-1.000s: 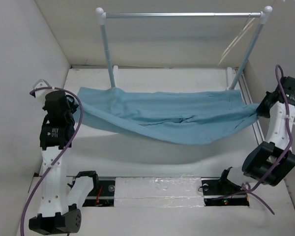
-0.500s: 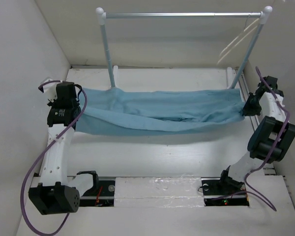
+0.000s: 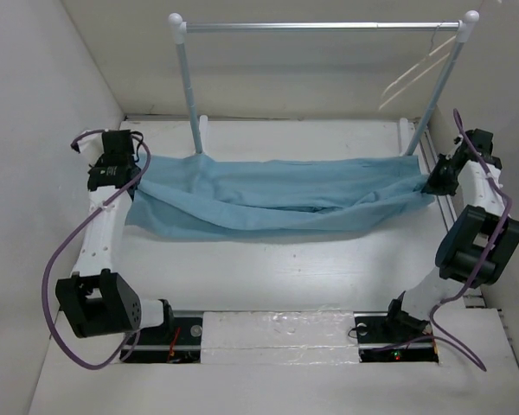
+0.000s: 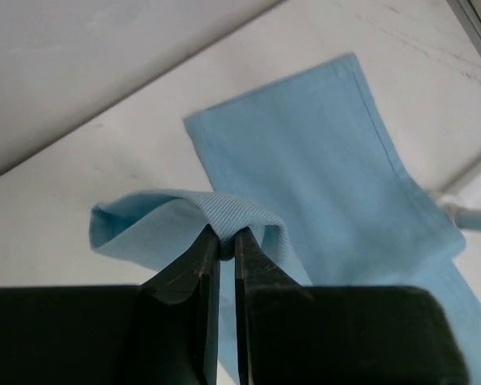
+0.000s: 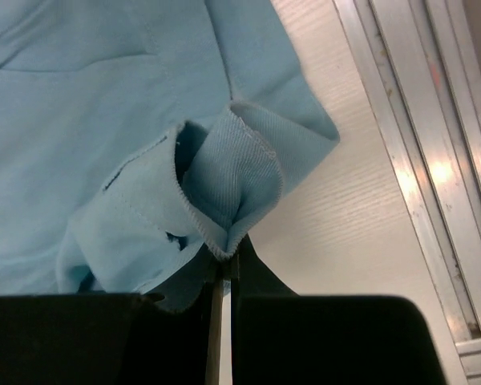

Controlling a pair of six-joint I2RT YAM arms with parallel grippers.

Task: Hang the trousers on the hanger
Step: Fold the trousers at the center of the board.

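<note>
Top external: trousers stretch between left gripper and right gripper.

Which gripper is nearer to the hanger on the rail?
Right. The right gripper holds the trousers on the side where the hanger hangs; the left gripper holds their other end, far to the hanger's left.

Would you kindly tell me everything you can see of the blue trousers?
The trousers are light sky-blue, thin, wrinkly cloth with stitched seams. They hang stretched sideways between the arms, sagging in the middle over the white table, in front of the clothes rail. The left claw is shut on a folded edge at one end; the right claw pinches a bunched corner at the other. Whether the sag touches the table is unclear.
</note>
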